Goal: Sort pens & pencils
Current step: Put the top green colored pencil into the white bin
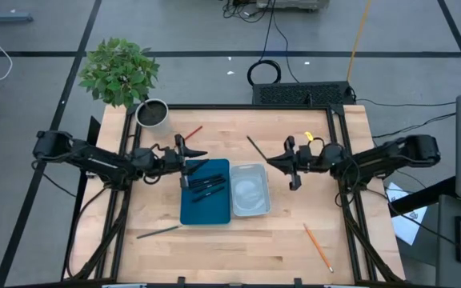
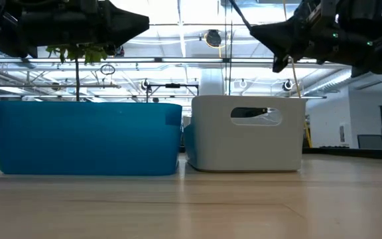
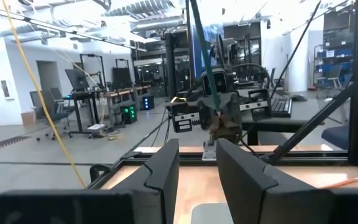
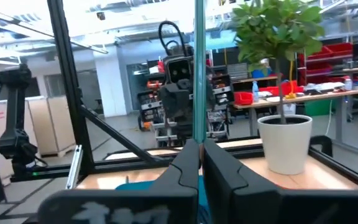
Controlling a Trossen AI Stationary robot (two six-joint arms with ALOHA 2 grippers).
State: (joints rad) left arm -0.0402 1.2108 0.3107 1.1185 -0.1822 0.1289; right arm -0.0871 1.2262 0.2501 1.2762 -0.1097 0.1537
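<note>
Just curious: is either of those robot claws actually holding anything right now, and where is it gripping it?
The right gripper pinches a dark green pencil at its lower end. The left gripper holds nothing.

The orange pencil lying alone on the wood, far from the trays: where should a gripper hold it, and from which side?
Near the middle of the orange pencil, coming straight down from above and closing across its thin shaft. It lies flat and slanted, with nothing beside it.

Two matte-black, multi-jointed arms, the left gripper [image 1: 189,150] and right gripper [image 1: 288,163] ending in angular dark fingers (black cables trail alongside both arms).
</note>
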